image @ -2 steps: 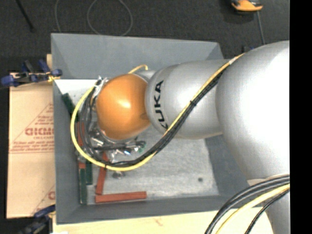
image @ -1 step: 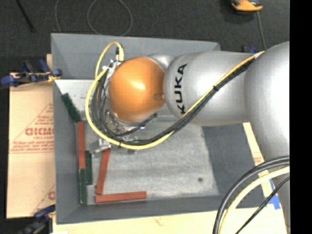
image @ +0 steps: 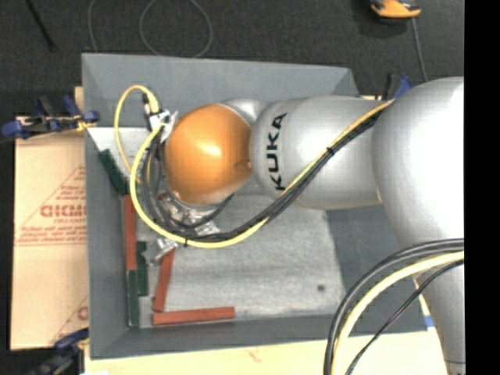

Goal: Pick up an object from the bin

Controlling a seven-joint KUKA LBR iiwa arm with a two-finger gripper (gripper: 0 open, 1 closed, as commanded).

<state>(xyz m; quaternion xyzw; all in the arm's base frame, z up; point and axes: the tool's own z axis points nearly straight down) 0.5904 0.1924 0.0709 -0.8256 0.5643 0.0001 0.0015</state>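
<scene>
Sticks (image: 193, 315), three red, beside pincer (image: 173, 241).

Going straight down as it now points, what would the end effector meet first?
Probably the upper end of the slanted red stick by the bin's left wall, right under the end effector; depth is unclear.

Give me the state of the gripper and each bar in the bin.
gripper: low, at the bin's left side.
long red bar: flat along left wall.
slanted red bar: flat, one end near gripper.
bottom red bar: flat along near wall.
upper green bar: slanted by left wall.
lower green bars: along left wall.
</scene>
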